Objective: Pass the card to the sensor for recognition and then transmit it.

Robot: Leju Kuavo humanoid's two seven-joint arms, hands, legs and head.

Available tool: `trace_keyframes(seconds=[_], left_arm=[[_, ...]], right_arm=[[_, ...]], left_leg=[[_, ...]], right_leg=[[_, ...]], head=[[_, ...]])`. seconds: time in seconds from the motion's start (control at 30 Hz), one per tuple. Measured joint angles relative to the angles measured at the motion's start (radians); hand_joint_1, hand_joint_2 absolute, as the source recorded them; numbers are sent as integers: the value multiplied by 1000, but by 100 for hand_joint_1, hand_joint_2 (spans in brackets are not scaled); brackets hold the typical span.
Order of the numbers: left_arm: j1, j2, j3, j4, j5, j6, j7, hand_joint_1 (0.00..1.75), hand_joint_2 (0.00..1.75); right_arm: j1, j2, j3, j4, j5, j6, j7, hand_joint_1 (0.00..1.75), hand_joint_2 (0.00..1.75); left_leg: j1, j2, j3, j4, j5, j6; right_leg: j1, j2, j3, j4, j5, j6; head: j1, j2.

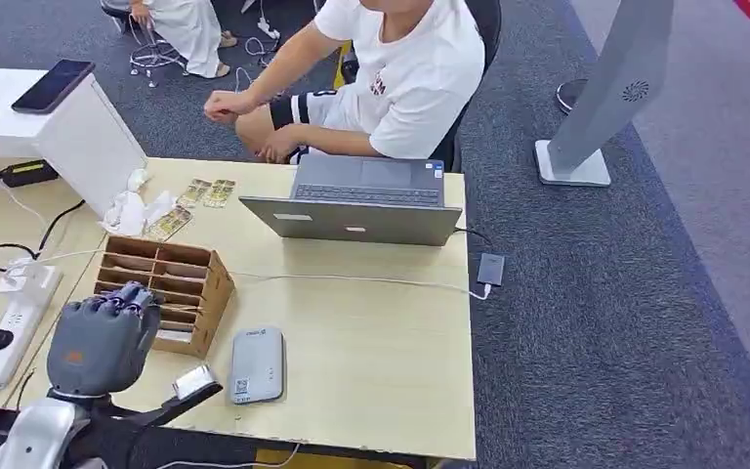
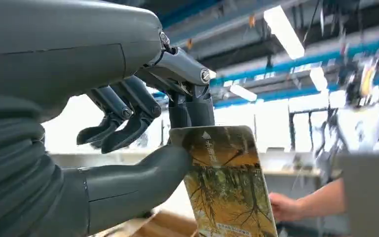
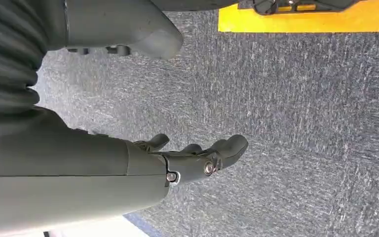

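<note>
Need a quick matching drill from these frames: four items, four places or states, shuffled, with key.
Items:
1. card
2. laptop
3. right hand
4. grey sensor box

Places or states:
A. hangs over grey carpet, holding nothing
B. lies flat near the table's near edge, beside the wooden organizer
C. pinched by the left hand
D. open at the table's far edge, before a seated person

Pairs: 1-C, 2-D, 3-A, 4-B
</note>
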Motion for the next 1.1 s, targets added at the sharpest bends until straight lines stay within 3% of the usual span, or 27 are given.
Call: trace_keyframes(seconds=[0.13, 0.33, 0.53, 0.63, 0.87, 1.1], left_arm=[[-135, -24, -27, 4, 26, 8, -3, 175, 175], [-375, -72, -67, 107, 33, -7, 7, 175, 175], [-456, -94, -87, 175, 34, -13, 10, 175, 175], [-558, -102, -101, 246, 30, -17, 28, 175, 175], [-859, -136, -112, 558, -49, -13, 96, 175, 175], [-944, -156, -118, 730, -50, -13, 113, 175, 175]], right_arm=[[-2, 1, -3, -2, 38, 9, -10, 0, 175], [-17, 1, -6, -1, 71, 18, -20, 0, 175], [-24, 1, -6, 6, 76, 18, -21, 0, 175], [-33, -2, -6, 14, 98, 22, -29, 0, 175], [-51, -15, -4, 31, 123, 47, -39, 0, 175], [-54, -21, -4, 40, 123, 53, -32, 0, 175]], left_leg=[[0, -4, 0, 0, 1, 0], [0, -4, 0, 0, 5, 0], [0, -1, 0, 1, 4, 0], [0, -1, -1, 1, 5, 0], [1, 0, -1, 1, 7, -1], [1, 0, -1, 1, 7, -1]], right_leg=[[0, -4, 0, 0, 0, 0], [0, -3, 1, 0, 4, -1], [0, 0, -2, 0, 4, -1], [0, -1, -1, 0, 5, -1], [1, 1, -2, 0, 8, -2], [1, 1, -2, 0, 8, -2]], head=[[-1, 0], [0, 0], [0, 0], [-1, 0], [0, 0], [0, 0]])
